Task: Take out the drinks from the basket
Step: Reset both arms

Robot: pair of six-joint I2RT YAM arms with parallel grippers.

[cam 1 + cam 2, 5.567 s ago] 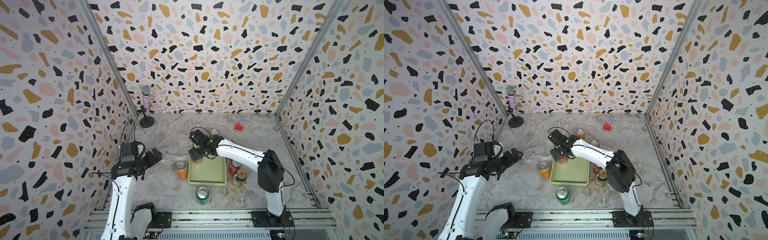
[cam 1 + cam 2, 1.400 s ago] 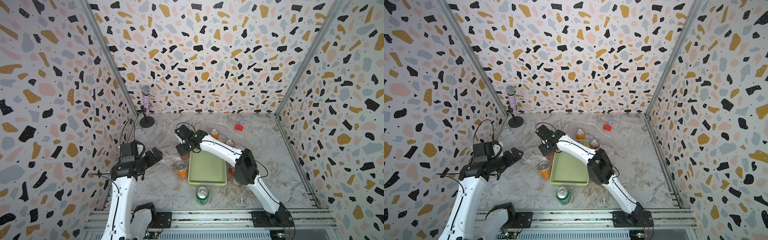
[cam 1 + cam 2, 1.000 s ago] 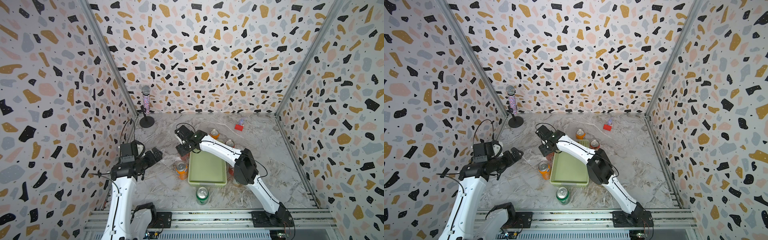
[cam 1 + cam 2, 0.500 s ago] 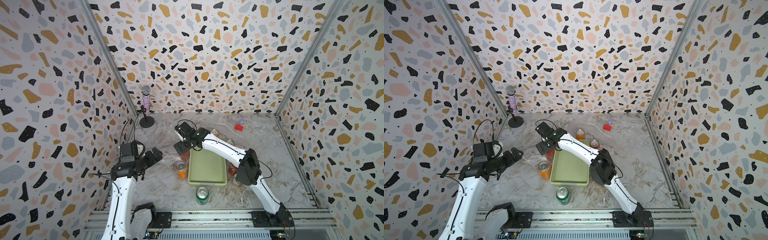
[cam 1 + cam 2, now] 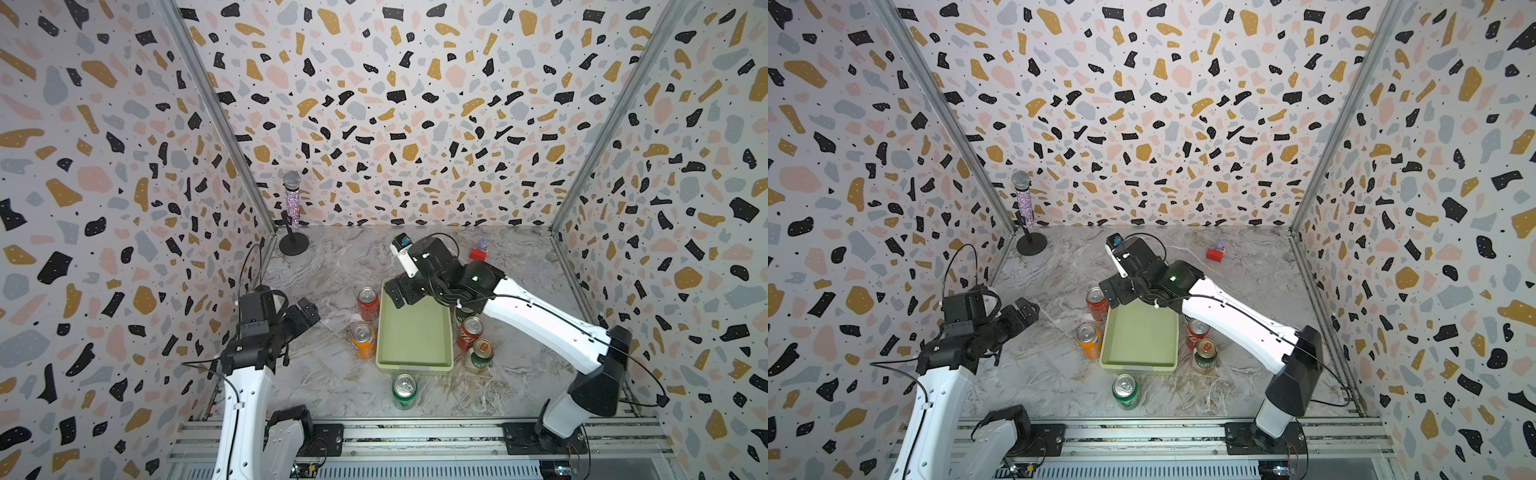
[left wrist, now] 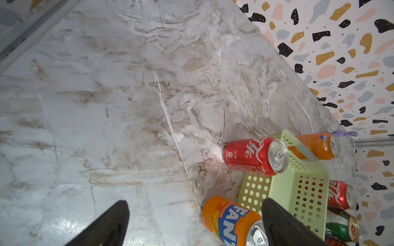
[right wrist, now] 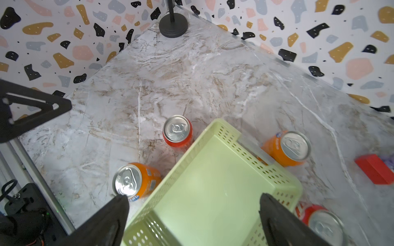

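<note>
R gripper [image 7: 193, 197], jaws apart, over far end of basket [image 5: 413, 332]; L gripper [image 6: 194, 201] apart too. Marbled tabletop [image 5: 332, 266], terrazzo walls [image 5: 395, 104]. Basket long axis front-to-back; cans [image 5: 368, 303] upright.

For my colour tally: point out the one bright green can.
It is the bright green can standing alone off the near short end of the basket, nearest the arm bases. The other cans are red, orange or dark green.

Robot-lab test cell, terrazzo-print walls [image 5: 395, 124] on three sides, marble-print tabletop [image 5: 332, 266], left arm [image 5: 245, 399] and right arm [image 5: 540, 320] bolted to aluminium rail [image 5: 415, 434].
</note>
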